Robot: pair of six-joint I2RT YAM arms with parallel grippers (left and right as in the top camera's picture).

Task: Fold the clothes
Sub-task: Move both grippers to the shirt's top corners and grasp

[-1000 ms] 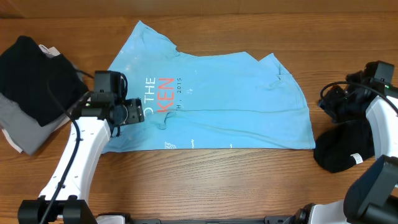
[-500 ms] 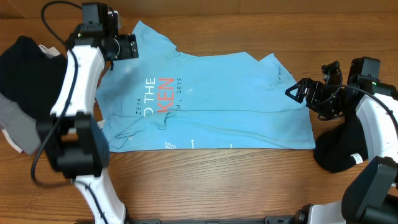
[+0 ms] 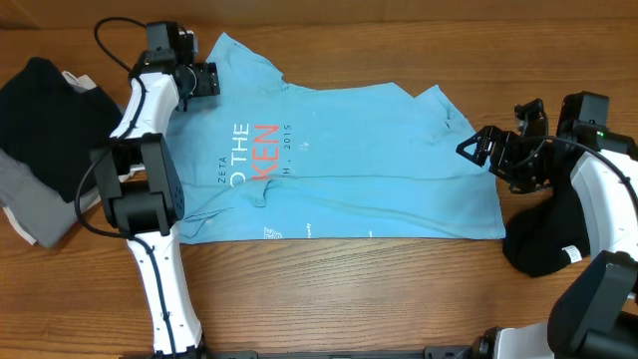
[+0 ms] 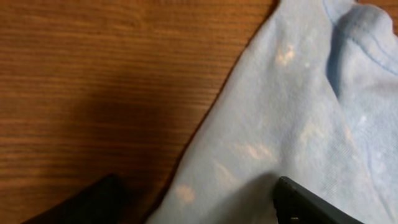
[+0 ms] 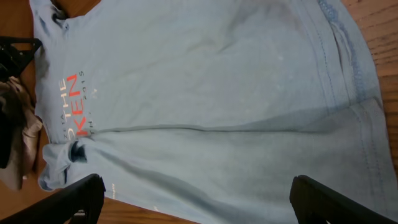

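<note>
Shirt flat on worktop. Left hand over its top-left corner, wide open, empty, likely lined up to pinch. Right hand beside its right edge, open, empty.

Both arms reached out, both grippers parted

The white-and-black jointed left arm rose almost straight from its base at the near edge to the far side, its wrist turned inward, and the black two-finger left gripper pointed toward the other arm with jaws apart; its dark fingertips sat at opposite bottom corners of the left wrist view. The white-and-black right arm bent in from the right edge, its black right gripper aimed inward, fingers spread wide
</note>
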